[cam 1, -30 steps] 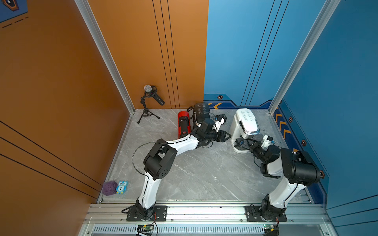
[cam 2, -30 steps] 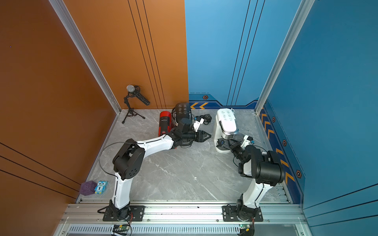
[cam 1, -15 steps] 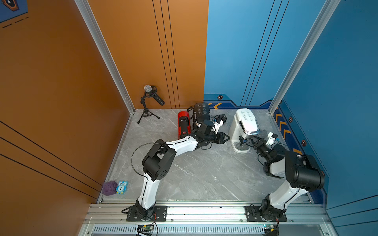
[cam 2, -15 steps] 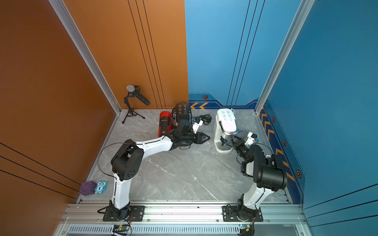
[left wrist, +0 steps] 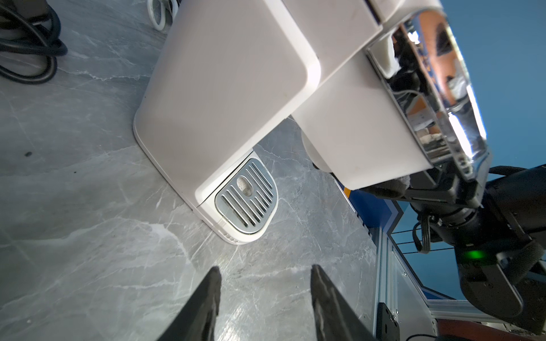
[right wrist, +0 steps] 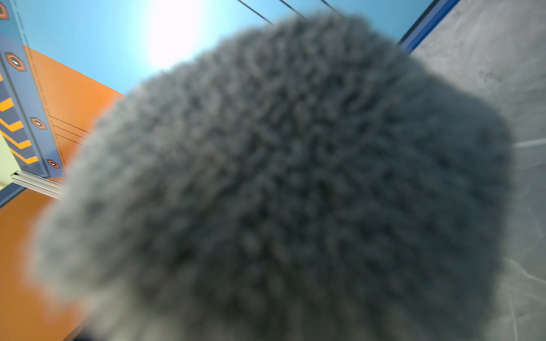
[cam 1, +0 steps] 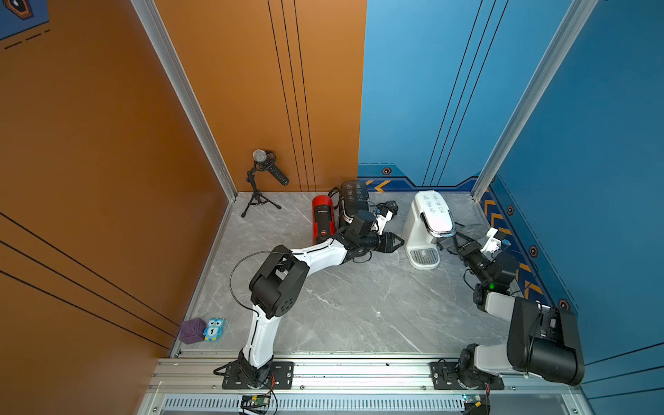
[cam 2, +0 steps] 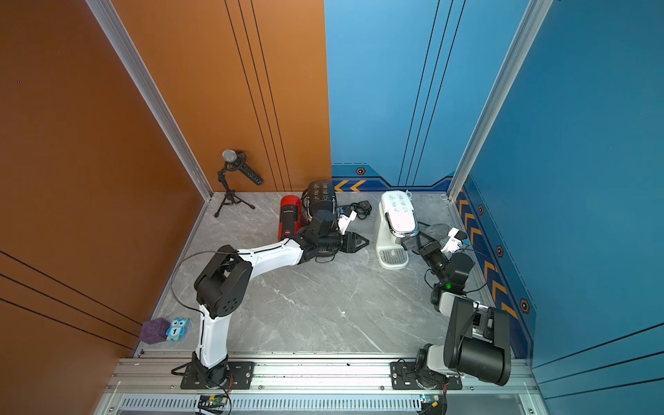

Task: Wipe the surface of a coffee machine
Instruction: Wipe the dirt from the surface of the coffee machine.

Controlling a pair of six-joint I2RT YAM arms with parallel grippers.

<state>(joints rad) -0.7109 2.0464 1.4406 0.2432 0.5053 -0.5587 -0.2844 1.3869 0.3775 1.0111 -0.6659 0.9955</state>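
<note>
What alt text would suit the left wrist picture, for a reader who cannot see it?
A white coffee machine stands on a grey marble table, its metal drip tray towards the open left gripper. Beyond it, the right arm holds a grey cloth near the machine.

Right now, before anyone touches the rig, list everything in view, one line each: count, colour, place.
white coffee machine: 1, white with chrome trim, back right
black coffee machine: 1, black, back centre
red appliance: 1, red, beside the black machine
power cable: 1, black, coiled between the two machines
microphone on tripod: 1, black with grey head, back left corner
cube: 1, purple, front left corner
owl toy: 1, blue, beside the cube
cloth: 1, grey, in the right hand
table: 1, grey marble
left hand: 1, black, open, empty, facing the white machine
right hand: 1, black, shut on the cloth
</note>
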